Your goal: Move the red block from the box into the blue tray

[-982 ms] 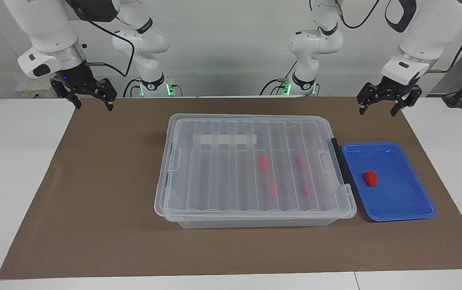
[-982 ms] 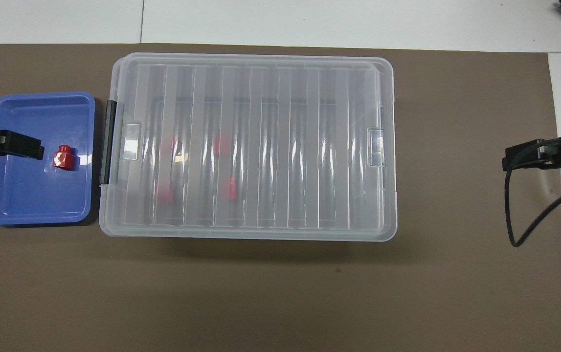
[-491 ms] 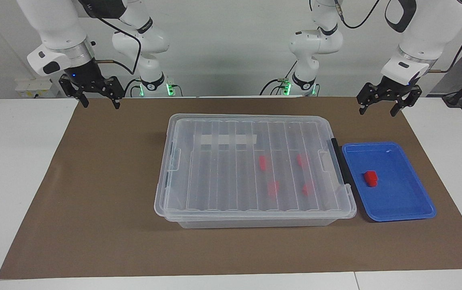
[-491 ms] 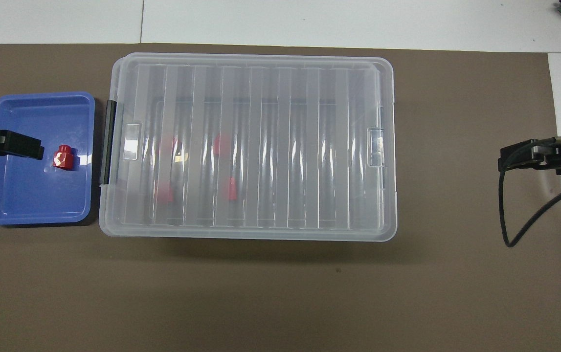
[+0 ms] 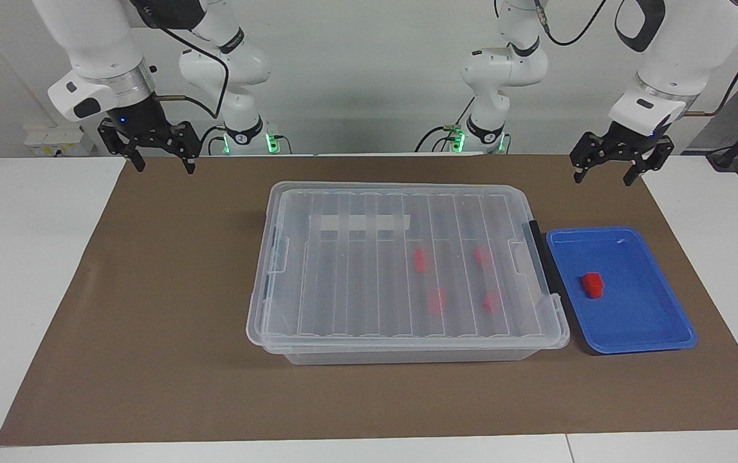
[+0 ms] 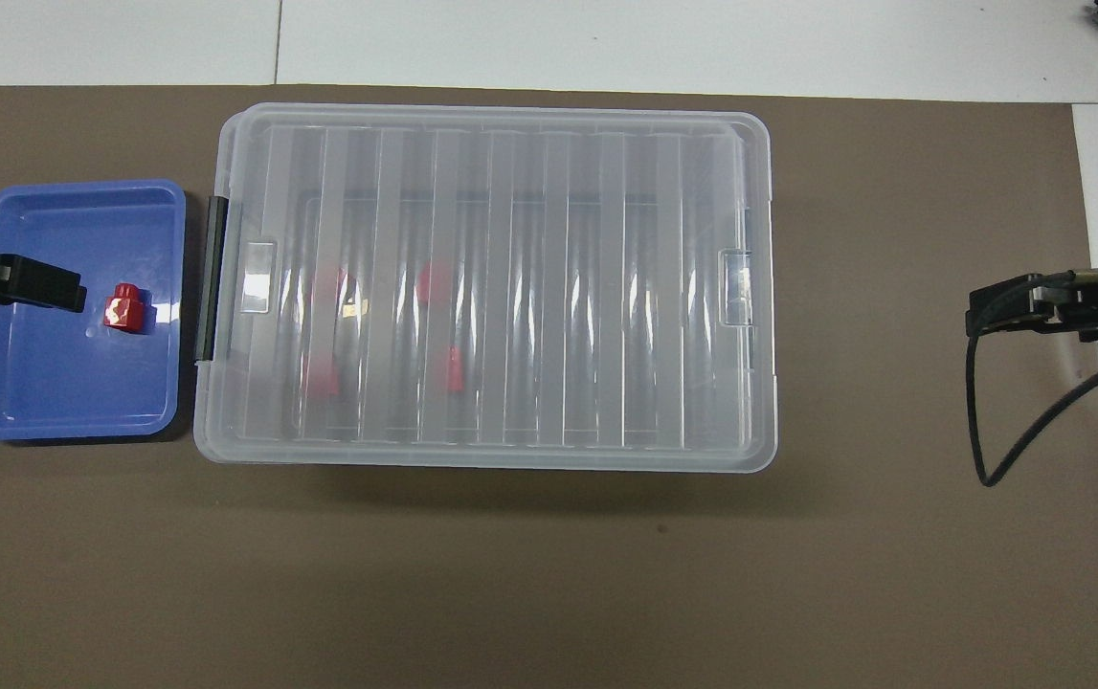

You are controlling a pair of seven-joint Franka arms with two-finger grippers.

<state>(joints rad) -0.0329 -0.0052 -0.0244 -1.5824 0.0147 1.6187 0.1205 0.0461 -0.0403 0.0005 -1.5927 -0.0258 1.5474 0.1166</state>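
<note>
The clear box (image 5: 343, 289) stands mid-table with its ribbed lid shut; it also shows in the overhead view (image 6: 558, 287). Several red blocks (image 5: 419, 259) lie inside it, toward the left arm's end. One red block (image 5: 592, 283) lies in the blue tray (image 5: 639, 321), which sits beside the box's black latch (image 5: 539, 257). The block (image 6: 123, 308) and tray (image 6: 60, 392) also show from overhead. My left gripper (image 5: 602, 179) hangs open and empty, high over the tray's end of the mat. My right gripper (image 5: 165, 168) hangs open and empty over the mat's other end.
A brown mat (image 5: 150, 321) covers most of the white table. A white reflection shows on the box lid. A black cable (image 6: 989, 421) loops down from the right gripper (image 6: 1018, 311).
My right gripper has moved a little toward the box. The left gripper, box, tray and blocks have not moved.
</note>
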